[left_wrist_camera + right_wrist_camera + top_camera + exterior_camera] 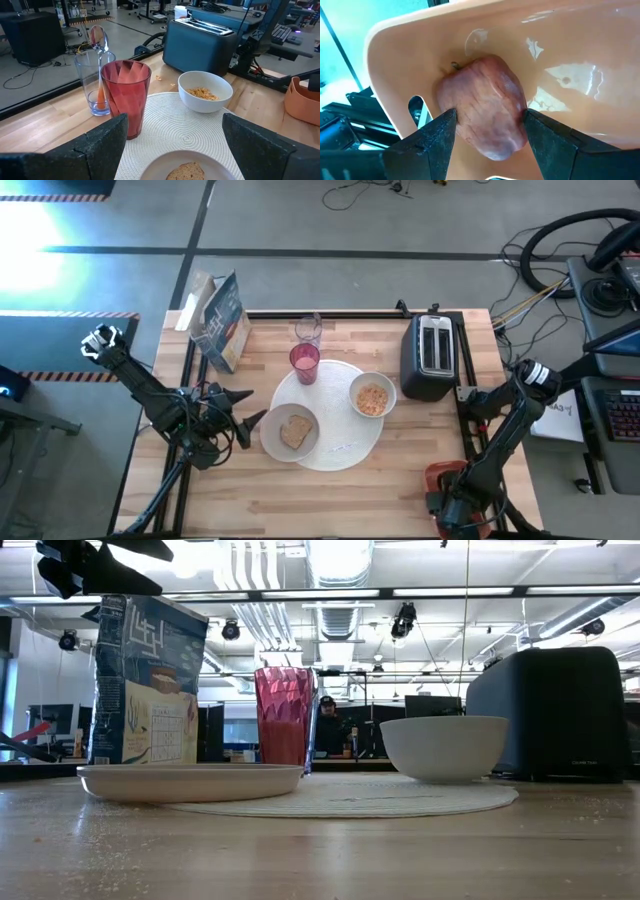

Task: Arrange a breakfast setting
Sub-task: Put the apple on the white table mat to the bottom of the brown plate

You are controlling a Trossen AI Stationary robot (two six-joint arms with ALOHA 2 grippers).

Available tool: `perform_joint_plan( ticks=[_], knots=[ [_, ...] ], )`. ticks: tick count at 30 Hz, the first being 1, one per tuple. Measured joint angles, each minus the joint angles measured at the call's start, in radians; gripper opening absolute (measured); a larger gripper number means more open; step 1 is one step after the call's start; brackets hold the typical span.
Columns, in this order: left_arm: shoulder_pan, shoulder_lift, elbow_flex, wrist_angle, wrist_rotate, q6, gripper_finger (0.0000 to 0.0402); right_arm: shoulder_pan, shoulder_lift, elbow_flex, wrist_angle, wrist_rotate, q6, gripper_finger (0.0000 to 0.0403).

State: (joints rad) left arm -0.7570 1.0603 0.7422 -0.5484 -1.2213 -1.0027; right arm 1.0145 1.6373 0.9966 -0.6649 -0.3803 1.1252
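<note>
**Breakfast Setting: Item Count and Orientation**

On the woven white round placemat [340, 442] are sitting one small white bowl [372, 397], one pink tumbler [304, 363] and one pale plate [290, 432] bearing one toast slice [296, 431]. One clear glass [308, 330] is holding one orange-handled spoon [100, 75] upright. Left gripper [250, 418] is hovering beside the plate, fingers apart. Right gripper [490, 127] is clamping one dark-red fruit [487, 112] inside the orange-red tray [580, 70], stem pointing away.

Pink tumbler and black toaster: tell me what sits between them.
The small white bowl, holding cereal, sits between the pink tumbler and the black toaster, clearest in the high view.
</note>
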Motion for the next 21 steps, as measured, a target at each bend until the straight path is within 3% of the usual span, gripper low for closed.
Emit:
perform_joint_plan(
  ticks=[21],
  knots=[
    [0.0,0.0,0.0,0.003,0.0,0.0,0.0307,-0.002,0.001,-0.057,0.07,-0.059,-0.019,0.0215]
  ],
)
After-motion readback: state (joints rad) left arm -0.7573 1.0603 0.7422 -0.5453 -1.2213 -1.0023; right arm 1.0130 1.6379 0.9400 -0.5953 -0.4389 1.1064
